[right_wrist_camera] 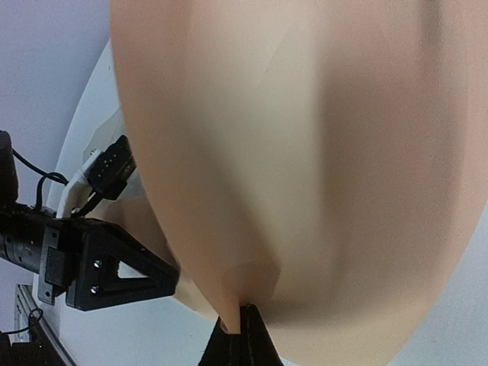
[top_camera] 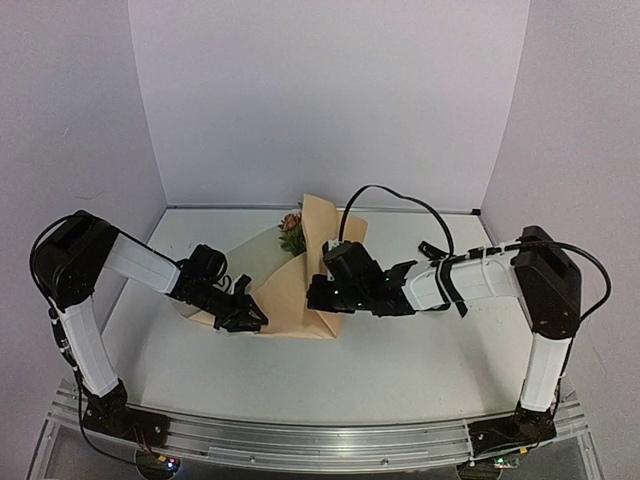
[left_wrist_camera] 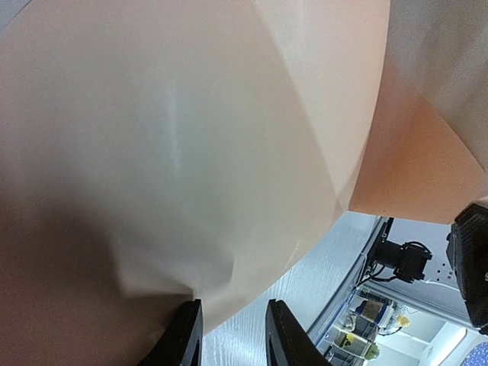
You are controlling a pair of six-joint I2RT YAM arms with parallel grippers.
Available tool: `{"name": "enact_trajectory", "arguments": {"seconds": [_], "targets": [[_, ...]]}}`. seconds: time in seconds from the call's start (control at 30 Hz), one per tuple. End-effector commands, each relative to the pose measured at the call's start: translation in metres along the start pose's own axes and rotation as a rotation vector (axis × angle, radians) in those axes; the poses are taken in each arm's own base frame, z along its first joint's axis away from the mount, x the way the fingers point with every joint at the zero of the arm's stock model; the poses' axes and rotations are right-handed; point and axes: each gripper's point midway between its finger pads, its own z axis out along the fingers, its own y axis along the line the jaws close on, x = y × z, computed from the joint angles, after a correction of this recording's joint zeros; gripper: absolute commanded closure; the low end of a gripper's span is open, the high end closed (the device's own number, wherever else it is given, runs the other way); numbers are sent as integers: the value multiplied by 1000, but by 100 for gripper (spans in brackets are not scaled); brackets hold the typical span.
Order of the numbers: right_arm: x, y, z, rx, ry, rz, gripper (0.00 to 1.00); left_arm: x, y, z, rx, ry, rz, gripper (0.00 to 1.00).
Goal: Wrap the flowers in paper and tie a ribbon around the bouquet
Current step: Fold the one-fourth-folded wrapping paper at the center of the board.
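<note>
The right tool (right_wrist_camera: 242, 314) pinches the paper (right_wrist_camera: 305, 152) tight at its edge; the left tool (left_wrist_camera: 232, 316) stands part-open (bench (left_wrist_camera: 305, 282) showing between its fingers (left_wrist_camera: 187, 335)) at the paper's fold.

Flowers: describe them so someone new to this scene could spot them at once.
On the white table, find the big tan paper lying folded at the middle. At its far edge the flowers peek out. They are a small cluster of pinkish-brown blooms with green leaves, unlike the plain tan sheet around them.

The paper (top_camera: 288, 292) looks matt and smooth — the table (top_camera: 400, 350) white, faintly wood-grained.
</note>
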Motion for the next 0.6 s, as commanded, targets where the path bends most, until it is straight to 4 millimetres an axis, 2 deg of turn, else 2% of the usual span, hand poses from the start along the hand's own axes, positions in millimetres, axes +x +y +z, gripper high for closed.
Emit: {"name": "enact_trajectory", "arguments": {"seconds": [0.0, 0.33, 0.57], "targets": [[-2, 13, 15, -30, 14, 34, 100, -9, -6, 5, 21, -22, 43, 69], [12, 9, 46, -31, 73, 59, 100, -11, -15, 0, 35, -39, 56, 69], [17, 5, 56, -28, 94, 66, 100, -25, -42, -16, 65, -97, 83, 65]]}}
